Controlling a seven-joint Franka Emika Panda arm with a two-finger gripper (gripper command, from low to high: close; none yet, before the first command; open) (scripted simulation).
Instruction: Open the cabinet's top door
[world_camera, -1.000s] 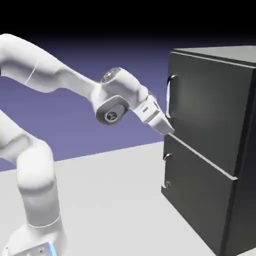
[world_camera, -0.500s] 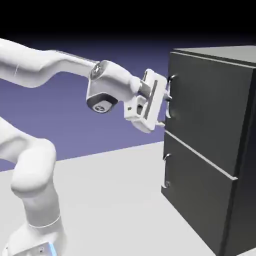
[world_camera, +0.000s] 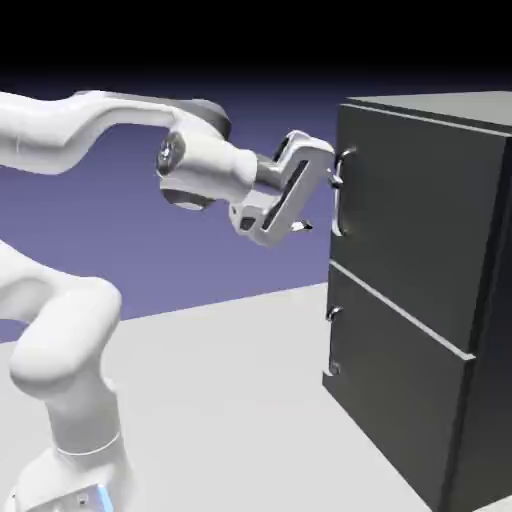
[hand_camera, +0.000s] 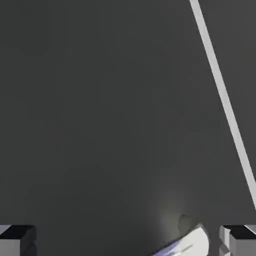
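Observation:
The dark grey cabinet (world_camera: 430, 290) stands at the exterior view's right, and its top door (world_camera: 420, 210) lies flush and closed. The door's curved silvery handle (world_camera: 341, 190) runs vertically near the left edge. My gripper (world_camera: 320, 203) is open just left of the handle at its height, one finger (world_camera: 335, 176) high and one low. In the hand view the door panel (hand_camera: 110, 110) fills the picture. The handle (hand_camera: 189, 243) shows at the bottom, just inside the right fingertip (hand_camera: 240, 241). Nothing is gripped between the tips of the gripper (hand_camera: 128, 245).
Below the top door sits the shorter lower panel (world_camera: 395, 390) with its own small handle (world_camera: 332, 314). A pale seam (hand_camera: 225, 100) crosses the hand view diagonally. The grey table (world_camera: 230, 400) stretches left of the cabinet, with the arm arching over it.
The hand rose from the seam between the panels to the top handle's height and rolled over, then drew slightly left. The jaws stayed open and the door has not moved.

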